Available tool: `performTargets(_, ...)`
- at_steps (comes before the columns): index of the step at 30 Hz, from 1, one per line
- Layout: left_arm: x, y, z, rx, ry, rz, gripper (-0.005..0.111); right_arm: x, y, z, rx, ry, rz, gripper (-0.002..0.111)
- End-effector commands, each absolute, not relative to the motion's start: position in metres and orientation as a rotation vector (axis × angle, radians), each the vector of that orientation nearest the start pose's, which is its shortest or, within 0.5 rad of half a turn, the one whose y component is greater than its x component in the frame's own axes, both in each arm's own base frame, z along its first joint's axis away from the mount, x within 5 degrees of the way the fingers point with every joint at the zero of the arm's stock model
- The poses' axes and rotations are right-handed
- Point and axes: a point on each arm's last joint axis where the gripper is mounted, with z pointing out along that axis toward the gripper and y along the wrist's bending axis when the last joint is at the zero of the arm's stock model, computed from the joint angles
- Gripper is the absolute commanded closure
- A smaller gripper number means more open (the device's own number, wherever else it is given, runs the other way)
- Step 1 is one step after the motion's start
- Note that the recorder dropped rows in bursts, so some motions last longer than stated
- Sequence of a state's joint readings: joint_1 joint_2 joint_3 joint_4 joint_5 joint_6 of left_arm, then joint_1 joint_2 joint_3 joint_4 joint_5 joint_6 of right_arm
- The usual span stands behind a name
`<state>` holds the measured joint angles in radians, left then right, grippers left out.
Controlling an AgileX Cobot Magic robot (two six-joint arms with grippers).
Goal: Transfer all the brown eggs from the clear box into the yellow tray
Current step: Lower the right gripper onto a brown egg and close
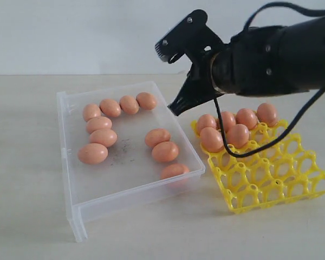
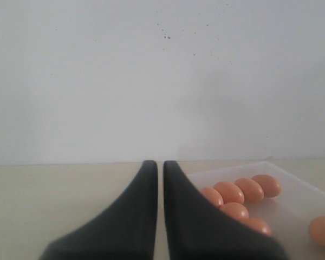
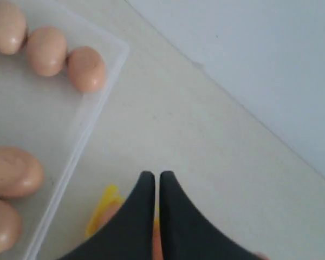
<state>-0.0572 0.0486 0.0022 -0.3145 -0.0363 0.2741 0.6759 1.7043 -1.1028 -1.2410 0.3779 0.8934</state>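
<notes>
My right gripper [image 1: 175, 110] hung by the far right corner of the shallow rectangular box of clear plastic [image 1: 124, 176], between it and the bright yellow plastic lattice egg tray [image 1: 271, 184]. Its black jaws were pressed together with nothing between them. My left gripper [image 2: 156, 164] showed only in its own wrist view, jaws drawn in to a thin slit and empty, with the box just past its fingers. Ten smooth orange-brown oval eggs [image 1: 103, 137] lay on the box floor: four in a row along the far wall, three running down the left side, three near the right wall. Six more sat in the tray's cups, four across the far row and two in the next row at its left end
</notes>
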Motion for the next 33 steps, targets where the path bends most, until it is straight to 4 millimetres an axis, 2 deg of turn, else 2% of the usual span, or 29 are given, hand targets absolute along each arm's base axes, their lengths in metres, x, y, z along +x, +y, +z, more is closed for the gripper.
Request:
performTargets(1, 0.061, -0.002, 0.215, 0.002, 1.487, -0.069, 0.103, 0.311, 0.199, 0.238, -0.937, 2.402, -0.370, 0.108)
performTargets(4, 0.061, -0.002, 0.215, 0.002, 1.487, -0.069, 0.103, 0.307, 0.202, 0.241, -1.160, 2.522, -0.437, 0.108)
performTargets(7, 0.061, -0.002, 0.215, 0.002, 1.487, -0.069, 0.103, 0.303, 0.215, 0.246, -1.307, 2.445, -0.397, 0.108)
performTargets(10, 0.061, -0.002, 0.215, 0.002, 1.487, -0.069, 0.103, 0.297, 0.232, 0.246, -1.401, 2.388, -0.241, 0.108)
performTargets(12, 0.061, -0.002, 0.215, 0.002, 1.487, -0.069, 0.103, 0.292, 0.242, 0.243, -1.522, 2.368, -0.105, 0.108)
performTargets(14, 0.061, -0.002, 0.215, 0.002, 1.487, -0.069, 0.103, 0.286, 0.249, 0.235, -1.699, 2.331, 0.014, 0.108)
performTargets(17, 0.061, -0.002, 0.215, 0.002, 1.487, -0.069, 0.103, 0.281, 0.259, 0.228, -1.925, 2.172, 0.156, 0.105)
performTargets(21, 0.061, -0.002, 0.215, 0.002, 1.487, -0.069, 0.103, 0.284, 0.269, 0.225, -2.030, 1.950, 0.201, 0.087)
performTargets(24, 0.061, -0.002, 0.215, 0.002, 1.487, -0.069, 0.103, 0.289, 0.271, 0.222, -2.021, 1.909, 0.169, 0.060)
performTargets(26, 0.061, -0.002, 0.215, 0.002, 1.487, -0.069, 0.103, 0.295, 0.272, 0.219, -1.981, 1.903, 0.117, 0.046)
performTargets(29, 0.061, -0.002, 0.215, 0.002, 1.487, -0.069, 0.103, 0.301, 0.274, 0.214, -1.955, 1.882, 0.074, 0.045)
performTargets(33, 0.061, -0.002, 0.215, 0.002, 1.487, -0.069, 0.103, 0.306, 0.274, 0.201, -1.998, 1.872, 0.027, 0.050)
